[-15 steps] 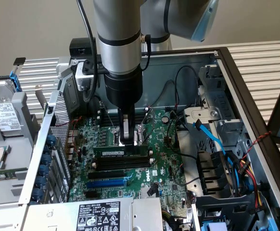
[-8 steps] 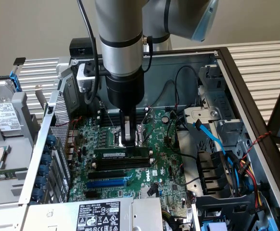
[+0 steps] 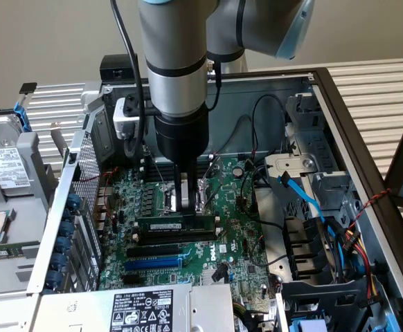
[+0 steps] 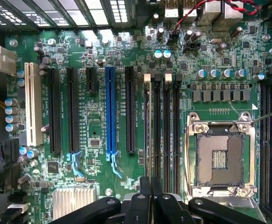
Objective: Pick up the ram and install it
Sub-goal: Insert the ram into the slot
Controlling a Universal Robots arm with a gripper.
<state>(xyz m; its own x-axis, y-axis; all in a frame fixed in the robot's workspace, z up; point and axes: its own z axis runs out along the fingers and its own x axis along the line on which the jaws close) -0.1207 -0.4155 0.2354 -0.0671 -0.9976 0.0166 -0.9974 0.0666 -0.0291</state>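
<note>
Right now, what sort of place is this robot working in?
Probably a computer repair or assembly bench: the claw hangs inside an open PC case, over a motherboard with an empty CPU socket and the ram upright at its slots.

soft, even room light, white glare through the vent grille [image 4: 80, 14], faint shadows across the motherboard [image 3: 243, 228]

Exterior oblique, wrist overhead; shared motherboard [image 3: 233, 232] [image 4: 94, 121]

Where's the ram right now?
In the exterior view, the ram stands on edge in the middle of the motherboard, directly under the gripper; black slots and the blue slot lie just nearer the camera.
</note>
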